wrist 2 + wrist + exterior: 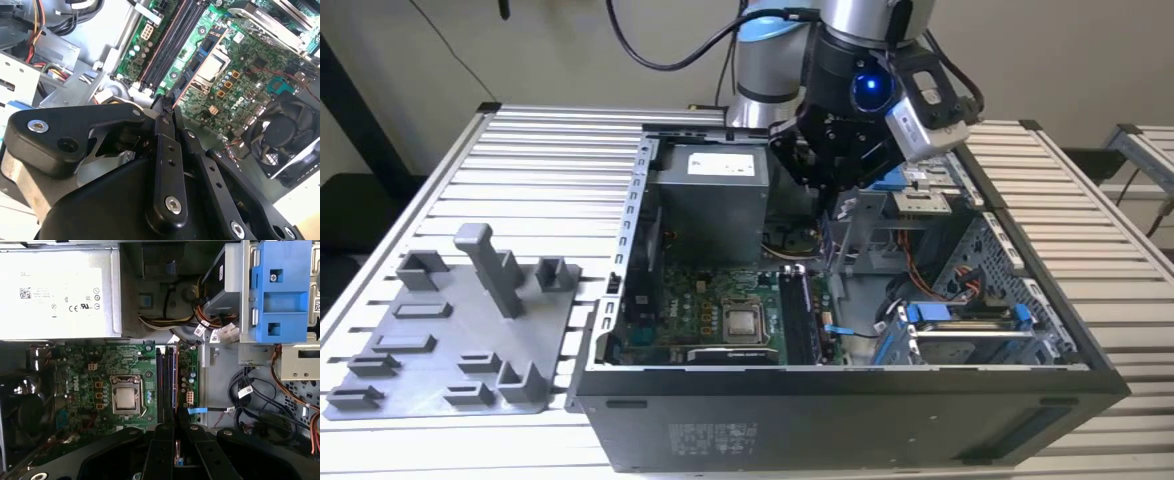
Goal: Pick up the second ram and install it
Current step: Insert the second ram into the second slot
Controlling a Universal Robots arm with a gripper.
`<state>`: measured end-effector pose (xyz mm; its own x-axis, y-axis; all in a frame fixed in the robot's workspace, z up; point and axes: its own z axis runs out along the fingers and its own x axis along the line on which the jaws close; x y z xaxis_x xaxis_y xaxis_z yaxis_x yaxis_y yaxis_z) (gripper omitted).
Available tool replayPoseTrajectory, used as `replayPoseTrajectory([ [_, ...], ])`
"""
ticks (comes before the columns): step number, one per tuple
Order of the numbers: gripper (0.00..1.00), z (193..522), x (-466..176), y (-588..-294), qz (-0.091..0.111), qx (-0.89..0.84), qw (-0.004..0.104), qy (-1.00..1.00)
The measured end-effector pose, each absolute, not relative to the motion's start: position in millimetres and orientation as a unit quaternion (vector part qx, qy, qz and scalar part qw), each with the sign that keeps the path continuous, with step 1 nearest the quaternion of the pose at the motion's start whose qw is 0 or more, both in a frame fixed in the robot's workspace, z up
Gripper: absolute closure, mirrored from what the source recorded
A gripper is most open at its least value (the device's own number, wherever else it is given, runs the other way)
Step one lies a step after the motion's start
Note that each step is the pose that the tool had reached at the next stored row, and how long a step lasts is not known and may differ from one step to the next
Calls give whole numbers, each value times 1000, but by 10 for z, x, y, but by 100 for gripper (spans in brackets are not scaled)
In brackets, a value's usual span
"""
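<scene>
The arm reached downward, its gripper [174,440] pointing straight down, jaws drawn nearly together with a thin gap.

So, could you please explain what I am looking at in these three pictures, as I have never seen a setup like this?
Gladly. The exterior view comes from a camera standing off the machine. It shows a robot arm reaching down into an open computer case that lies on a slatted table. Beside the case, on the exterior view's left, sits a grey plastic holder for parts.

The two wrist views come from cameras riding on the arm, looking past its black hand into the case. There you see the green motherboard, its long black memory slots and the silver power supply.

The hand appears shut on a thin board seen edge-on, the second ram, held above the slots.
</scene>
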<state>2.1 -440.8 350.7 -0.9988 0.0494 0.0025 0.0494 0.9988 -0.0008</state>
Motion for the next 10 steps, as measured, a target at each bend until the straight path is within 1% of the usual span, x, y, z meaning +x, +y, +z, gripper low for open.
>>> replayPoseTrajectory([
  [10, 86, 3386, 20, -4408, 6, -25, 1, -1000],
])
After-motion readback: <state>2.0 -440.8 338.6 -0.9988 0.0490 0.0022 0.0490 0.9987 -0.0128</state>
